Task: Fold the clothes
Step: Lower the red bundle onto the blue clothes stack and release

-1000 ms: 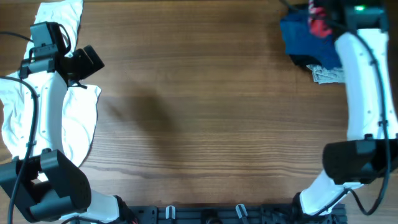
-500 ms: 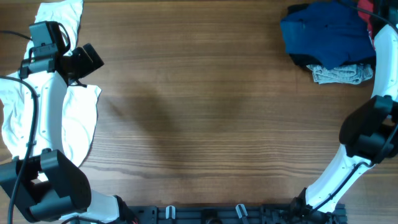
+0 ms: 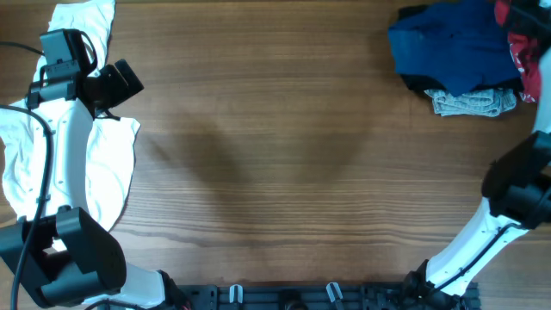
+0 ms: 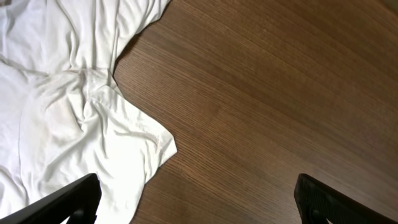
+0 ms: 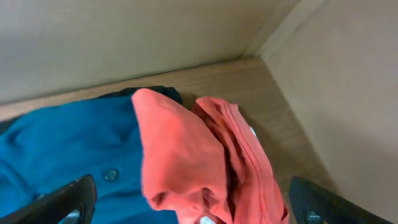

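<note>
Overhead: table [image 3: 293,146] centre was bare wood, with ample room to spread a garment. White shirt [image 3: 112,164] lay crumpled at the table's left edge, left gripper [image 3: 120,82] above it. Blue garment [image 3: 452,52], grey piece [image 3: 469,102] and red T-shirt [image 3: 519,43] were heaped at the table's far-right corner.

Left wrist: fingers spread, empty, over the shirt's hem.

Right wrist: right gripper [image 5: 193,199] spread over the red T-shirt, nothing pinched; walls crowded that table corner.

Judged step: fetching. Next: pinch red cloth, draw it to the table centre.

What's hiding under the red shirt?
Under the red shirt lies a blue garment with a button showing. Anything directly beneath the bunched red folds is covered, so I can't tell.
</note>
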`<state>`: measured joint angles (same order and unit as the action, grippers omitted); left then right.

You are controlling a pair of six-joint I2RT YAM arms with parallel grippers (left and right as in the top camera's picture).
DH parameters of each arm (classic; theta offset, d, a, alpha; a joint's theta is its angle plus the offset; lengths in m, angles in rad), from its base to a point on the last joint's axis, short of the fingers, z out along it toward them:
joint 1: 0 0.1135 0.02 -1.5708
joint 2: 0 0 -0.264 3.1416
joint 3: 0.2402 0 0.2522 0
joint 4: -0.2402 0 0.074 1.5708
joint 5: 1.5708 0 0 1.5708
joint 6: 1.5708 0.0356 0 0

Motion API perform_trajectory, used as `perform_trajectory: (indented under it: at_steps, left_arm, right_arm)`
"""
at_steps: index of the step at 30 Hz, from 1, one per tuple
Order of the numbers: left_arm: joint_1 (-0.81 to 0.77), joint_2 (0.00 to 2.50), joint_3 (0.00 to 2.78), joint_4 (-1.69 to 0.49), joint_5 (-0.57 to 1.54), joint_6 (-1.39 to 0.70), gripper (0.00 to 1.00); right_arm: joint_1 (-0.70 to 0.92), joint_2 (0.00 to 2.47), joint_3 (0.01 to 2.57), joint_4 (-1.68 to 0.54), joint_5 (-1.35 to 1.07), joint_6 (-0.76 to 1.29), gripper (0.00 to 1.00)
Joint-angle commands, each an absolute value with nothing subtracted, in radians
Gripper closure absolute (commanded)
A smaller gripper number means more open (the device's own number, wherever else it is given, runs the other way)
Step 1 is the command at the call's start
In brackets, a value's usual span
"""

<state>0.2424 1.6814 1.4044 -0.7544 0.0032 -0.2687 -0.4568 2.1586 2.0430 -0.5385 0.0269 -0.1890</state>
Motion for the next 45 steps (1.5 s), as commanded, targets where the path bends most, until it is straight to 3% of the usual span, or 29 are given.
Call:
perform_trajectory:
  at_steps: [1,10,29,30,31,32,33,35,36,45]
  left_arm:
    - [0.244,1.682,1.412,-0.752,0.011,-0.278,0.0]
    - [0.244,1.682,1.412,-0.752,0.012,-0.278,0.0]
    - [0.244,1.682,1.412,-0.748,0.037,-0.278,0.0]
    - [0.244,1.682,1.412,-0.747,0.037,-0.278,0.0]
    - [0.244,1.682,1.412,-0.747,0.037,-0.278,0.0]
    - [0.244,1.682,1.412,-0.747,0.037,-0.278,0.0]
    - [0.244,1.682,1.412,-0.748,0.038,-0.278,0.0]
    - [0.244,1.682,1.412,-0.748,0.038,-0.278,0.0]
    - [0.244,1.682,1.412,-0.748,0.038,-0.278,0.0]
    - [0.244,1.682,1.412,-0.748,0.037,-0.278,0.0]
  right_arm:
    - [-0.496,2.221,2.055,-0.544,-0.081,-0.104,0.0]
    - [-0.519,2.357,2.055,-0.516,-0.089,-0.039,0.0]
    - [-0.619,2.361,2.055,-0.525,-0.106,0.063,0.0]
    - [-0.619,2.364,2.055,-0.525,-0.106,0.063,0.04]
    - [-0.619,2.366,2.055,-0.525,-0.106,0.062,0.18]
    - [-0.619,2.366,2.054,-0.525,-0.106,0.061,0.34]
    - [-0.619,2.368,2.053,-0.529,-0.106,0.059,0.7]
    - [-0.619,2.368,2.053,-0.532,-0.106,0.059,0.92]
    - [-0.619,2.368,2.053,-0.532,-0.106,0.059,0.96]
    - [-0.619,2.341,2.055,-0.528,-0.114,0.052,0.96]
